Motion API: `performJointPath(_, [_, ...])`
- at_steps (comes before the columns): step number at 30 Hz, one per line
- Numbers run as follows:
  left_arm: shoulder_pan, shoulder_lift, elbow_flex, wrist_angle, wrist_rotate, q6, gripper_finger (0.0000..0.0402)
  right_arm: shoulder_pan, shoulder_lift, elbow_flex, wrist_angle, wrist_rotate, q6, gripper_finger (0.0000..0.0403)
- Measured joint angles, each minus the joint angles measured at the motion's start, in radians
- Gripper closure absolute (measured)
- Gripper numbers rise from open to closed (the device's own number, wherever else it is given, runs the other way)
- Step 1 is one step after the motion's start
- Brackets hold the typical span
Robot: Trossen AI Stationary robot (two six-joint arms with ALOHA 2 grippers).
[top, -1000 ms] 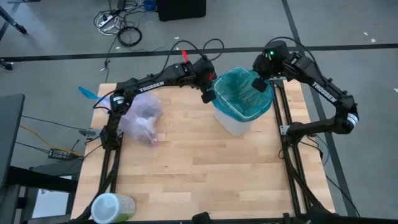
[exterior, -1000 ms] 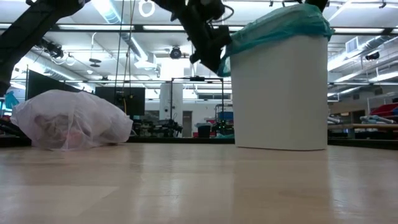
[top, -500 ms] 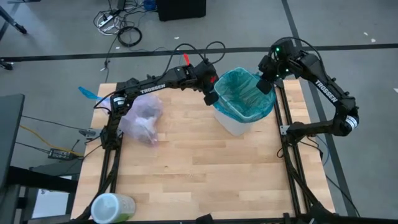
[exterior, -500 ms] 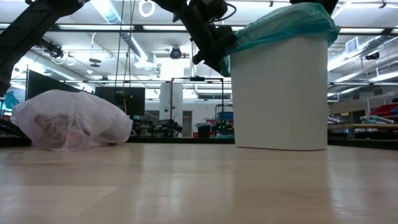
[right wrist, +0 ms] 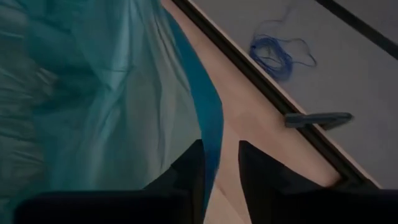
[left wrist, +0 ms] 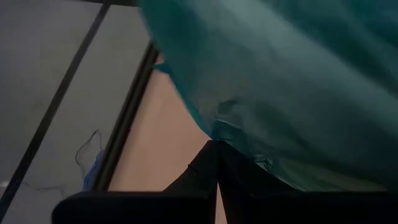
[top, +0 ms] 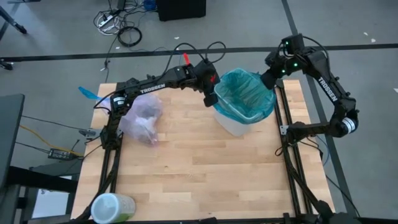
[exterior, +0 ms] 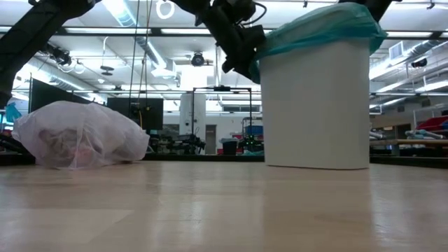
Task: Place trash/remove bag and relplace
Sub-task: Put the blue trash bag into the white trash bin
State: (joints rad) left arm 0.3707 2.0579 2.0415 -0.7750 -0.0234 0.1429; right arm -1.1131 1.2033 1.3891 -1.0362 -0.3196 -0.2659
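The white bin [top: 239,121] is sitting at the far side of the wooden table [top: 199,168], right of centre, and it's wearing a teal-green bag [top: 245,94] folded over its rim. The pale pink-lavender bag [top: 143,118] is lying well apart from it over on the left side of the table, bunched into a rounded heap with some trash [exterior: 66,145] showing faintly through the plastic. In the low view it's just sitting there like a soft dome on the wood.

The left hand [top: 210,98] is hanging right at the bin's left rim, up against the teal liner. In its wrist view the two dark fingers [left wrist: 211,168] are pressed together with the teal plastic bunched right at their tips, but I can't tell if any of it is actually pinched between them.

The right hand [top: 268,79] is hovering at the far right corner of the bin, just beside the liner's edge. Its fingers [right wrist: 261,165] are standing slightly apart with bare table showing in the gap, so it's gripping nothing, though the edge of the teal plastic is running right along one finger.

A green-capped tub [top: 112,207] is resting at the near left corner.
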Motion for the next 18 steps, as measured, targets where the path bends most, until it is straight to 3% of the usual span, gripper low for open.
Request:
performJointPath(4, [-0.001,0.000,0.000,0.000,0.012,0.011,0.0384,-0.055,-0.008,0.000,0.003,-0.091,-0.017,0.0300])
performJointPath(8, [-0.001,0.000,0.000,-0.004,0.011,0.011,0.0384,-0.095,-0.006,0.000,-0.052,-0.100,-0.037,0.0286])
performJointPath(18, [0.000,0.000,0.000,-0.013,-0.007,0.003,0.0384,-0.163,-0.039,0.000,-0.085,-0.182,-0.094,0.0288])
